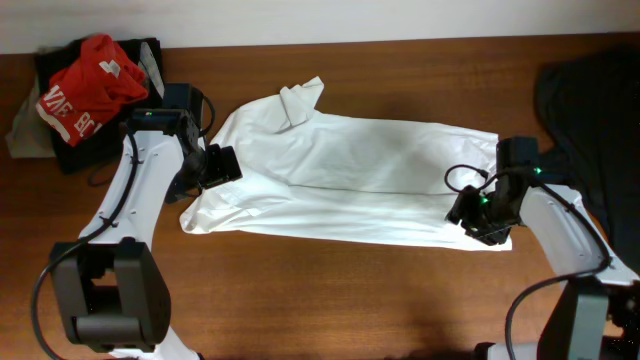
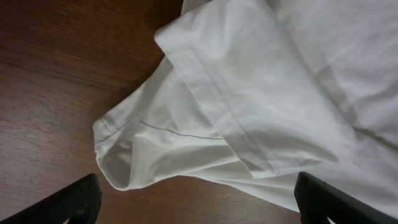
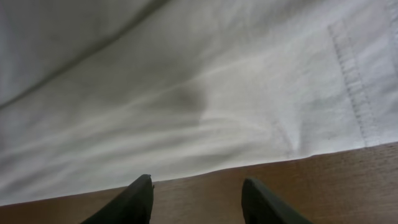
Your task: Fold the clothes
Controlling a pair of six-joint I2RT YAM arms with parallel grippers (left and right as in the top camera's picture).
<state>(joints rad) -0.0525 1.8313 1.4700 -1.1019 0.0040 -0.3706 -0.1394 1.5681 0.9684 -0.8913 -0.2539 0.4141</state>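
A large white shirt (image 1: 350, 180) lies spread across the middle of the brown table, folded lengthwise, with a sleeve sticking up at the back left. My left gripper (image 1: 215, 168) is open and empty at the shirt's left end; the left wrist view shows the hemmed sleeve (image 2: 211, 106) just beyond the wide-apart fingers (image 2: 199, 205). My right gripper (image 1: 478, 215) is half open, closing and empty at the shirt's right front corner; the right wrist view shows the white hem (image 3: 205, 106) just past the fingertips (image 3: 196, 193), which are over bare wood.
A red garment with white lettering (image 1: 88, 85) lies on a black garment (image 1: 75, 150) at the back left corner. A dark garment (image 1: 590, 110) lies at the right edge. Bare table (image 1: 330, 290) runs along the front.
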